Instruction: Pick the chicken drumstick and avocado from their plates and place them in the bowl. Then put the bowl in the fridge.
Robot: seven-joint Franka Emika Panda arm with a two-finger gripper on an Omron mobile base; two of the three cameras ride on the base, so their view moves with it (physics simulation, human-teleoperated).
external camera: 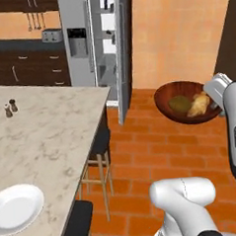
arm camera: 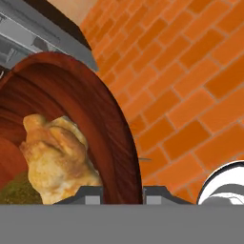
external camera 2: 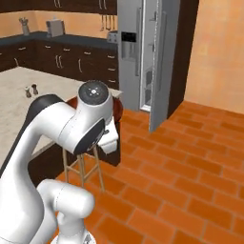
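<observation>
two foods, drumstick point(arm camera: 55, 159) and avocado point(external camera: 179, 104), in bowl point(external camera: 163, 100); jaws pinch bowl rim, carried above brick floor point(external camera: 142, 153); fridge point(external camera: 78, 38) door open.

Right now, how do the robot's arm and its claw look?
The glossy white rounded arm has dark grey joint bands and a round grey cap with a centre dot. A white link in the left base view carries small dark lettering. The claw has two small dark grey fingertips.

The bowl point(external camera 2: 116, 110) is mostly in plain view beside the arm, and the white plate point(external camera: 17, 209) is cut by the edge.
</observation>
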